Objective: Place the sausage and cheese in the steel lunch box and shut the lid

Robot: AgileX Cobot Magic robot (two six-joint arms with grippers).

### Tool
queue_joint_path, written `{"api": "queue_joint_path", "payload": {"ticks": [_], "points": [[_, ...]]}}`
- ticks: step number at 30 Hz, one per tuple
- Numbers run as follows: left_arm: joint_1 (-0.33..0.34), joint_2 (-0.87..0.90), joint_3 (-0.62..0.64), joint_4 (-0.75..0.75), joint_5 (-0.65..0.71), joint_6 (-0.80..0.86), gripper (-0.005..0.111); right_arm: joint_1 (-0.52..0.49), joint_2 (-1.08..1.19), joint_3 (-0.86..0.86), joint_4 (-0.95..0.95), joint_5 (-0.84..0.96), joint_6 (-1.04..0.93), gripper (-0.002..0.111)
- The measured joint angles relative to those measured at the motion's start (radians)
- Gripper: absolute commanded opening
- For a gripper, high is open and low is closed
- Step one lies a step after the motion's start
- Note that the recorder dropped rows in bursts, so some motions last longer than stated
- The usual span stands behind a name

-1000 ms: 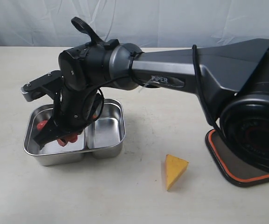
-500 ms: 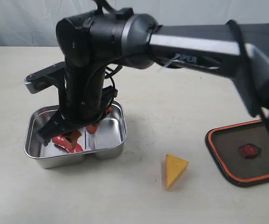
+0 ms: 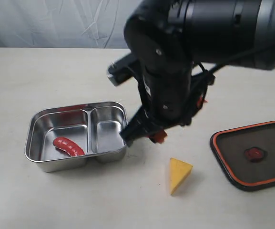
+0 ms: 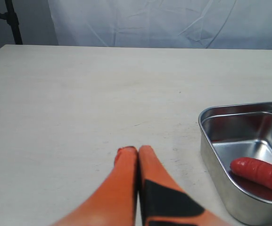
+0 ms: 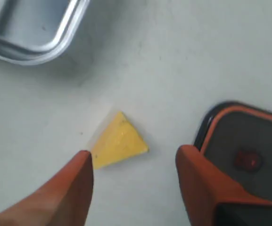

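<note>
The steel lunch box (image 3: 34,123) stands open at the left, and the red sausage (image 3: 68,146) lies loose in its left compartment. The yellow cheese (image 3: 179,174) wedge rests on the table to the right of the box. The dark lid (image 3: 232,143) with its orange seal lies flat at the far right. My right gripper (image 3: 144,138) hangs open above the table between box and cheese, holding nothing. In the right wrist view the cheese (image 5: 118,141) sits just beyond the right gripper (image 5: 135,157). My left gripper (image 4: 135,150) is shut and empty beside the lunch box (image 4: 210,141).
The large black right arm (image 3: 185,57) fills the upper middle of the exterior view and hides the table behind it. A pale cloth backdrop (image 3: 56,21) hangs behind the table. The lid (image 5: 249,146) lies some way to the right of the right gripper.
My right gripper opened and let go of the sausage in the left compartment, then rose out of the box and swung right toward the cheese. The left gripper stayed shut.
</note>
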Motion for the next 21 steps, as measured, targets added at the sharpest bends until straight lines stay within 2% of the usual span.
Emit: {"api": "queue_joint_path", "payload": {"ticks": [7, 14, 21], "points": [[0.0, 0.0, 0.0, 0.0, 0.0, 0.0, 0.0, 0.0, 0.002, 0.197, 0.043, -0.092, 0.075, 0.053], [0.0, 0.0, 0.0, 0.0, 0.0, 0.0, 0.0, 0.0, 0.031, 0.233, 0.004, -0.222, 0.081, 0.053], [0.0, 0.0, 0.0, 0.0, 0.0, 0.0, 0.0, 0.0, 0.113, 0.234, -0.042, -0.271, 0.084, 0.068]]}}
